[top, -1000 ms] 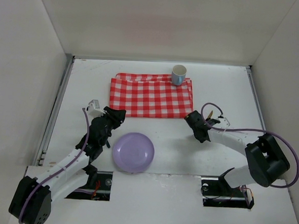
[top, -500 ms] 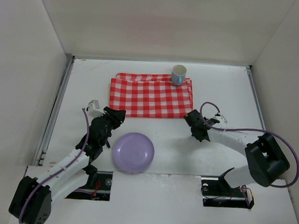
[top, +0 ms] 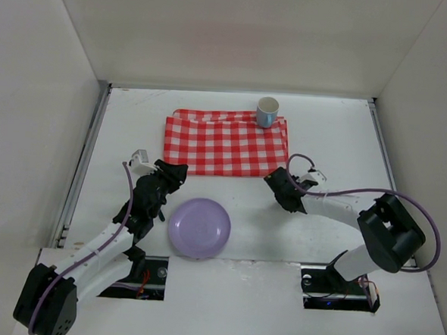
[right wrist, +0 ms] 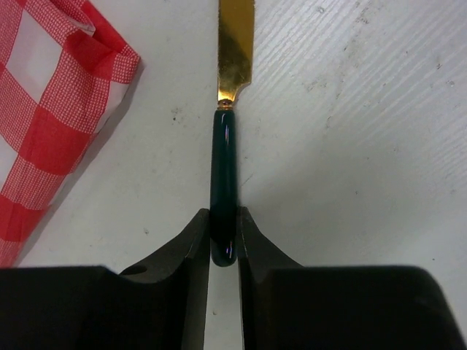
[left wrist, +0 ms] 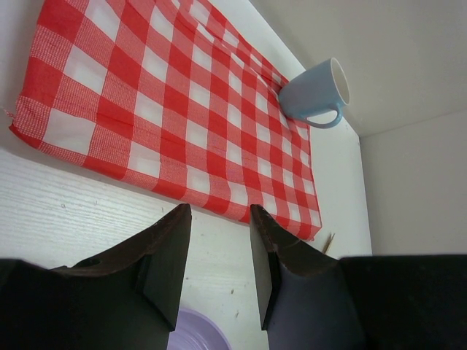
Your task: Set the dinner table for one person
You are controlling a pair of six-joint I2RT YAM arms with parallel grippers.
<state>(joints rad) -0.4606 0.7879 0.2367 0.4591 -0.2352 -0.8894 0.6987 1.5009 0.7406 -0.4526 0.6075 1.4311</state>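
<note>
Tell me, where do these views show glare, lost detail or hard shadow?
Right wrist: a bright glare streak along the knife handle. Left wrist: fingers nearly black, detail lost; mug clear. Top external: even light, only faint shadows.

From where the right wrist is looking, the right gripper [right wrist: 223, 244] has its two black fingers [right wrist: 191, 244] squeezed onto the butt end of a knife [right wrist: 224, 175], down at 6 o'clock. The glossy dark green handle runs straight up toward 12, then turns into a gold blade [right wrist: 236, 44] that goes off the top edge. Can't honestly tell if the knife is lying flat or lifted a hair. Over at 10 o'clock there's a corner of the red-and-white checked cloth [right wrist: 44, 124], its edge a bit rumpled, near the handle but not touching. Everything else is the white dinner table [right wrist: 350, 146], faintly grained with a few dark specks.
</note>
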